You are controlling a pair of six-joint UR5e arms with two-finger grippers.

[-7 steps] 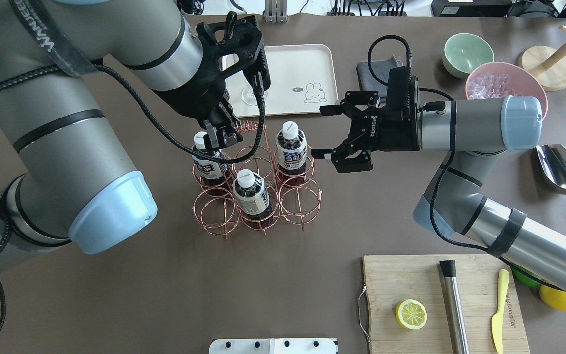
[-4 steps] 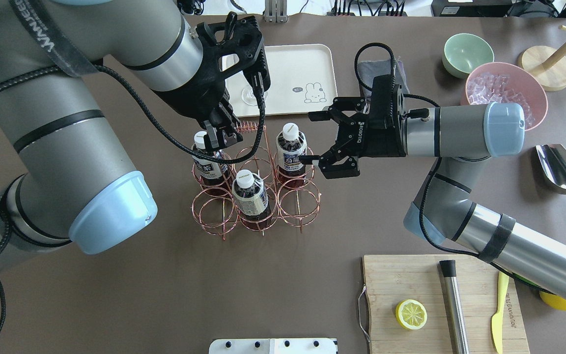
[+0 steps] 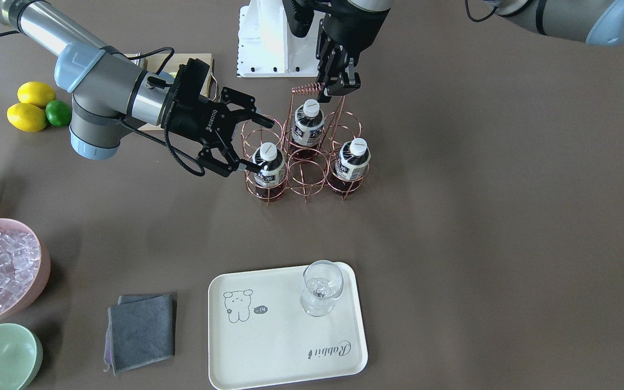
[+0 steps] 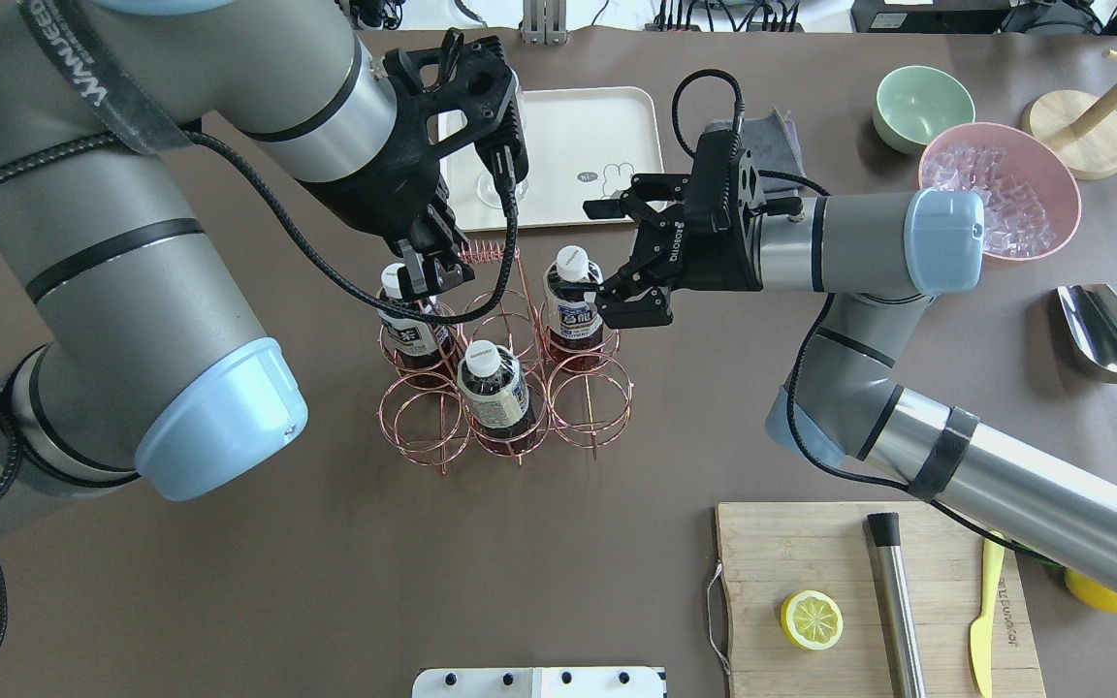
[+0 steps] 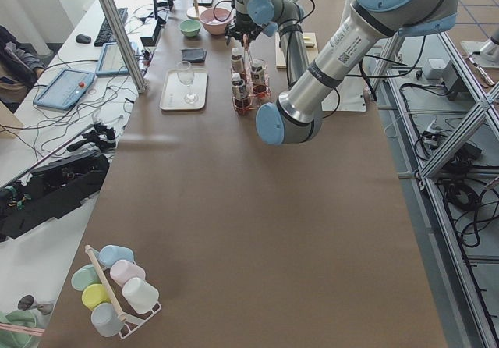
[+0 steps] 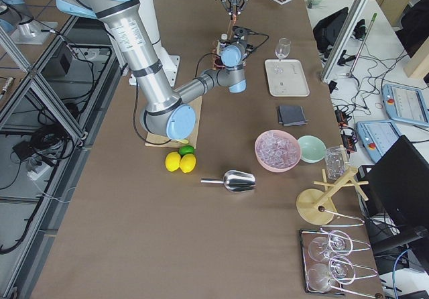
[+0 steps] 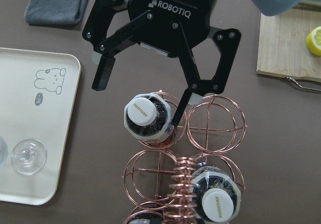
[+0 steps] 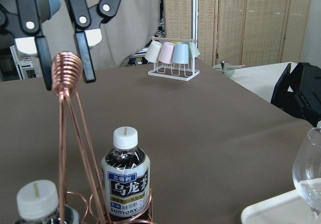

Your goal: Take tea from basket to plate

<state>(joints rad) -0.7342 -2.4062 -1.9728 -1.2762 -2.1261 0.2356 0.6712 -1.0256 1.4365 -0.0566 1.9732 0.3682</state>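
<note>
Three tea bottles stand in the copper wire basket [image 4: 595, 399] [image 3: 305, 173]. My right gripper [image 4: 595, 250] [image 3: 259, 146] [image 7: 138, 103] is open, level with the table, its jaws on either side of the tea [image 4: 573, 296] [image 3: 267, 168] [image 7: 143, 113] in the ring nearest the plate. One finger [image 7: 178, 116] touches that bottle and the other stands apart from it. My left gripper [image 4: 432, 274] [image 3: 339, 86] [image 8: 65, 76] reaches down from above, shut on the basket's coiled handle [image 4: 483, 254] [image 8: 67, 71]. The cream plate [image 4: 607, 126] [image 3: 290, 336] lies beyond the basket.
A wine glass [image 3: 320, 287] stands on the plate. A grey cloth [image 3: 141, 330], a green bowl [image 4: 922, 102] and a pink bowl of ice [image 4: 1000, 184] lie near it. A metal scoop [image 4: 1106, 334] and a cutting board [image 4: 811, 562] with a lemon half sit on either side of my right arm.
My right gripper has moved left toward the basket, still open, until its jaws flank the tea nearest the plate. The left gripper has stayed on the handle.
</note>
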